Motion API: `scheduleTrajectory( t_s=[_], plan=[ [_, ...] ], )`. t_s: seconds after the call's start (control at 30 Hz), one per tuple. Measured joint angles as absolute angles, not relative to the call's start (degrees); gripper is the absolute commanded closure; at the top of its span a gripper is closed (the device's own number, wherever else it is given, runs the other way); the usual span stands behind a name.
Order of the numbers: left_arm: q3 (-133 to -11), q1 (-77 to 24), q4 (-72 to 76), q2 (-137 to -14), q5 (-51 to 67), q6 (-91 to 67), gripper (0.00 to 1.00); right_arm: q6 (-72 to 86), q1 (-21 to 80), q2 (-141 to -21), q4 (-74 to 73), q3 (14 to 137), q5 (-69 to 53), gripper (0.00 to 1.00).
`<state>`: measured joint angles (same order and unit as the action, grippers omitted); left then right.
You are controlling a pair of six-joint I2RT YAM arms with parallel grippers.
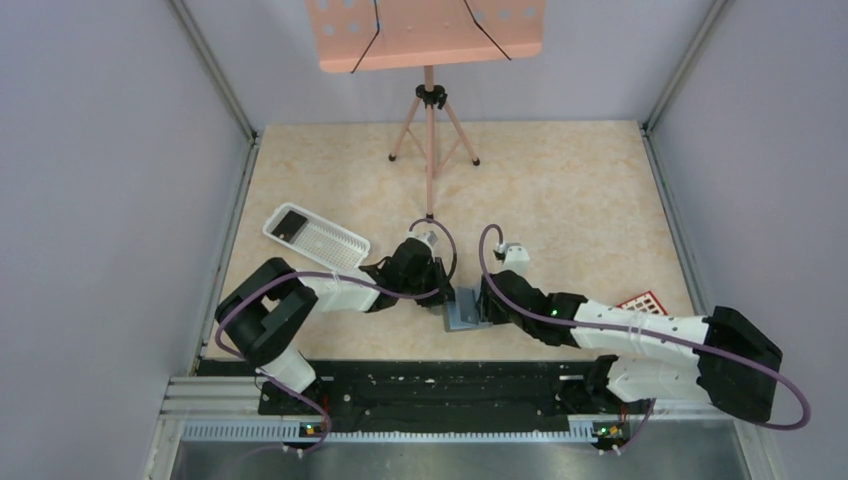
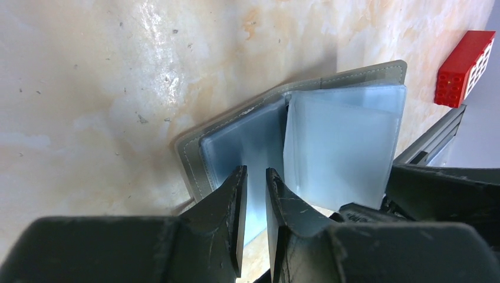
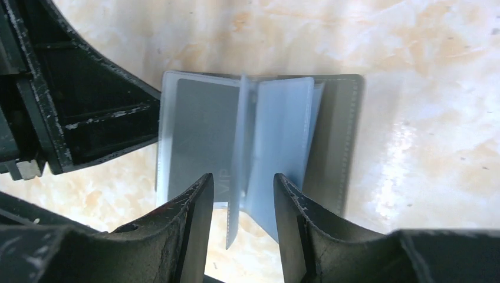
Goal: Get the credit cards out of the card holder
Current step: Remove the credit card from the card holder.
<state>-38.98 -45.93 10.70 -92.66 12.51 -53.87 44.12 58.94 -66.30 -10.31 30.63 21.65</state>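
The card holder lies open on the table between my two grippers, its translucent bluish sleeves fanned up. In the right wrist view a grey card marked VIP sits in the left sleeve of the card holder. My right gripper is open, its fingers either side of an upright sleeve without touching it. My left gripper stands with a narrow gap over the left half of the card holder, nothing between the jaws. A red block lies on the table to the right.
A white ribbed tray holding a dark card stands to the left of the arms. A tripod stand with a pink board is at the back. The red block lies beyond the holder in the left wrist view.
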Motion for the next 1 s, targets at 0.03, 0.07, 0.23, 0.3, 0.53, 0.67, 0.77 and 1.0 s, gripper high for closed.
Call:
scheduleTrajectory(
  t_s=[0.03, 0.07, 0.23, 0.3, 0.53, 0.67, 0.77, 1.0],
  plan=[
    [-39.1, -45.9, 10.5, -92.7, 12.5, -53.8, 0.76, 44.1, 58.8, -65.6, -11.2, 30.6, 22.3, 0.57],
    [-39.2, -46.0, 10.2, -92.7, 12.4, -53.8, 0.76, 44.1, 58.7, -65.1, -11.9, 30.6, 22.9, 0.57],
    [-39.2, -46.0, 9.3, -92.3, 12.0, -53.8, 0.75, 44.1, 57.8, -63.0, -13.7, 29.4, 24.5, 0.58],
    [-39.2, -46.0, 8.4, -91.6, 11.4, -53.8, 0.75, 44.1, 57.6, -63.0, -14.0, 28.7, 24.6, 0.59],
    [-39.2, -46.0, 7.9, -90.0, 11.6, -53.9, 0.74, 44.1, 57.1, -63.0, -14.5, 27.2, 24.9, 0.60],
    [-39.2, -46.0, 9.8, -90.1, 13.5, -54.2, 0.74, 44.1, 57.1, -63.0, -14.3, 27.0, 25.0, 0.60],
    [-39.2, -46.2, 11.6, -90.7, 15.1, -54.5, 0.74, 44.1, 57.1, -63.0, -14.4, 27.0, 24.9, 0.60],
    [-41.5, -48.4, 13.0, -92.4, 18.5, -55.0, 0.74, 44.1, 56.4, -61.8, -14.3, 26.6, 24.9, 0.60]
  ],
)
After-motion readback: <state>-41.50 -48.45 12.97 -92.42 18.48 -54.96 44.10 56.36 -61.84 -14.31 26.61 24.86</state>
